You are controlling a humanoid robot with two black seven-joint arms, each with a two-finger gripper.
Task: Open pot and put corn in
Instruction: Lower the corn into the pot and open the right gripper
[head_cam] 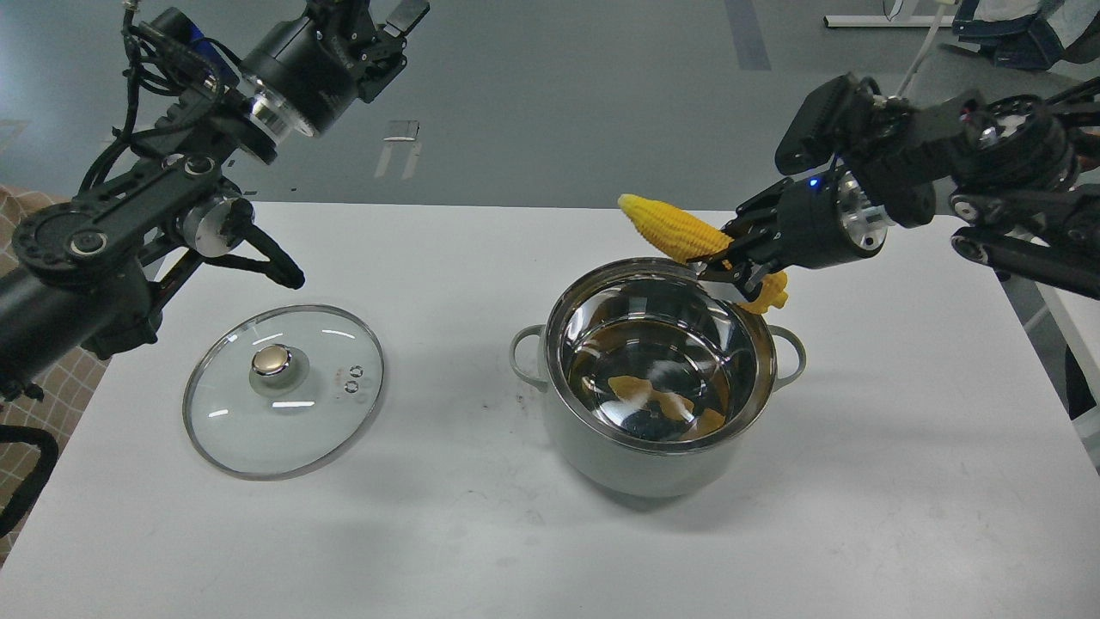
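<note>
The right gripper (735, 258) has its fingers closed around the corn cob (679, 234), gripping it toward the thick end, so the tapered tip juts up and left of the fingers while the butt end shows just below and right of them. The cob hangs tilted in the air above the far rim of the pot (660, 451), not inside it; its yellow reflection shows in the shiny steel interior. The pot stands uncovered near the middle of the white table (902, 481), slightly toward the right edge. The glass lid (331, 413), gold knob up, lies flat near the table's left edge, well apart from the pot. The left gripper (391, 30) is raised beyond the far left corner, holding nothing; how far it is open cannot be told.
</note>
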